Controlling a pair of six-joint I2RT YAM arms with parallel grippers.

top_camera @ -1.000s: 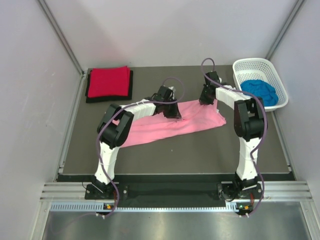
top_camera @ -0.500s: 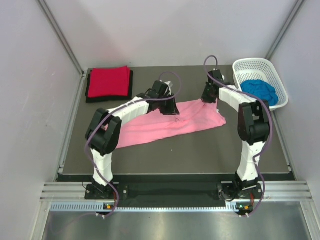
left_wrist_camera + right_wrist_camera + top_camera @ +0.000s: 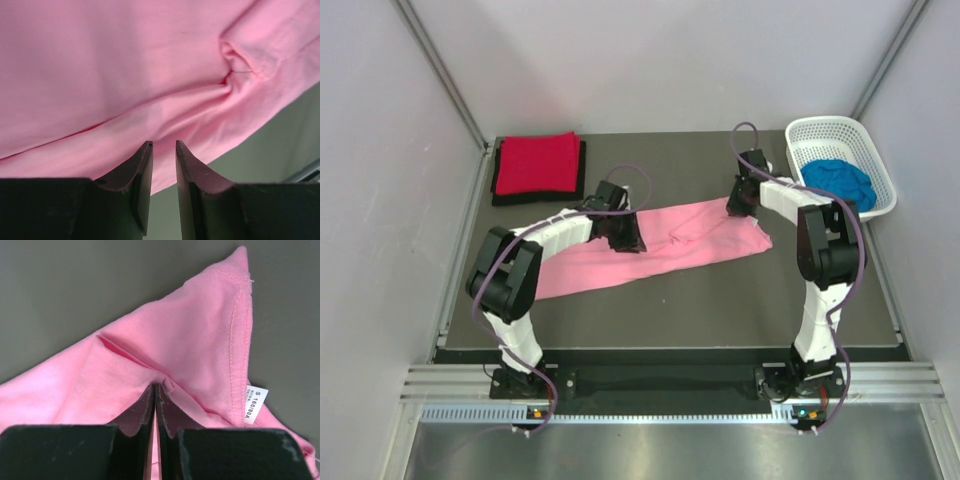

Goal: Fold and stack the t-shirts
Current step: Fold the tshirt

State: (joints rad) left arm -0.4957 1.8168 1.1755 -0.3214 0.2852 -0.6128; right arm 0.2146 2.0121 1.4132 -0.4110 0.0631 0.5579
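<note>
The light pink t-shirt (image 3: 695, 238) lies as a long, loosely folded band across the middle of the table. My left gripper (image 3: 628, 240) hovers over its middle part; in the left wrist view the gripper (image 3: 163, 145) has its jaws a narrow gap apart with nothing between them, just over the shirt's edge (image 3: 125, 75). My right gripper (image 3: 738, 205) is at the shirt's far right corner; in the right wrist view it (image 3: 155, 387) is shut on a pinched fold of the pink cloth (image 3: 200, 340). The red t-shirt (image 3: 537, 162) lies folded on the black one (image 3: 535, 198) at the back left. The bright blue t-shirt (image 3: 840, 182) lies in the basket.
The white lattice basket (image 3: 825, 125) stands at the back right corner. A white size label (image 3: 255, 404) sticks out from the pink shirt to the right of my right fingers. Grey walls enclose the dark table on three sides.
My left gripper has moved left and a little nearer along the pink shirt, from its middle-right part to its middle. My right gripper has stayed at the far right corner.
</note>
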